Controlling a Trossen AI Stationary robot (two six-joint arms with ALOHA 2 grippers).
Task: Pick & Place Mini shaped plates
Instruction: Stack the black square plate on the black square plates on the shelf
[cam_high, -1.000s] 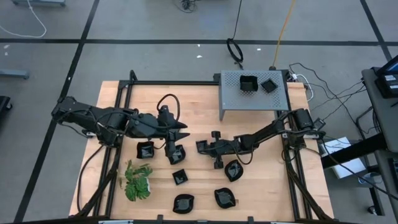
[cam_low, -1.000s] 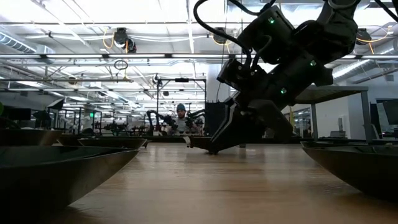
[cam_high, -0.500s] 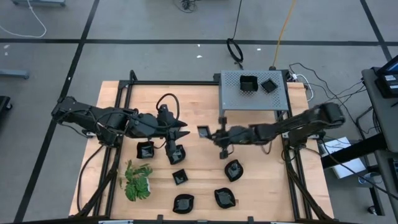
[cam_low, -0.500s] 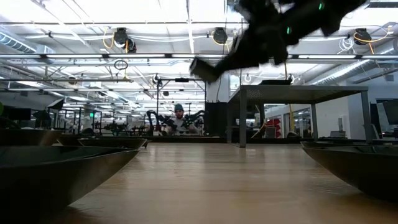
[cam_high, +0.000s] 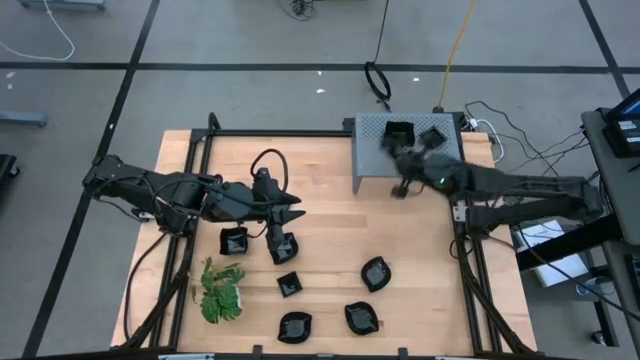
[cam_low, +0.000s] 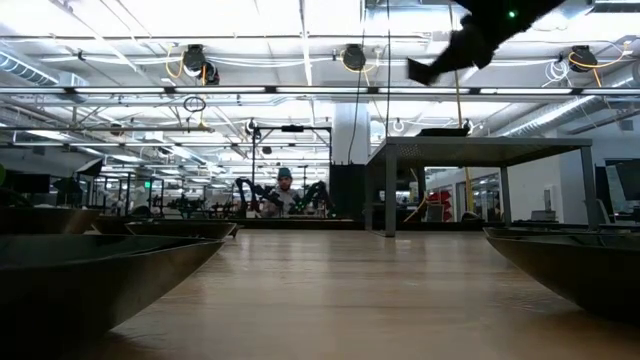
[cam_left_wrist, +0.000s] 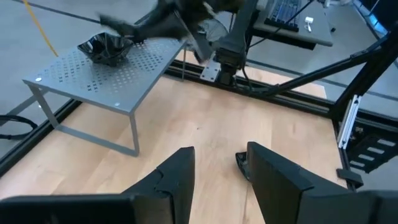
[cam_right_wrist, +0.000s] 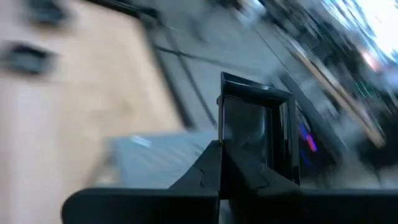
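My right gripper (cam_high: 398, 155) is shut on a small square black plate (cam_right_wrist: 255, 134) and hangs in the air at the front left corner of the grey perforated box (cam_high: 408, 160). In the low view that plate (cam_low: 424, 70) is high above the table. Two black plates (cam_high: 400, 131) lie on the box top. Several more plates (cam_high: 376, 272) are spread over the near half of the wooden table. My left gripper (cam_high: 282, 228) stands open high above a plate (cam_high: 284, 247) at left centre, and its dark fingers (cam_left_wrist: 180, 174) are apart.
A green leafy plant (cam_high: 220, 292) sits at the front left of the table. Black frame rails (cam_high: 468, 270) run along the table's sides. Cables lie on the floor beyond the back edge. Bare wood (cam_high: 330, 190) lies between the two arms.
The right gripper has lifted the square plate off the table's middle and swung it up and back to the grey box. The left arm has not moved.
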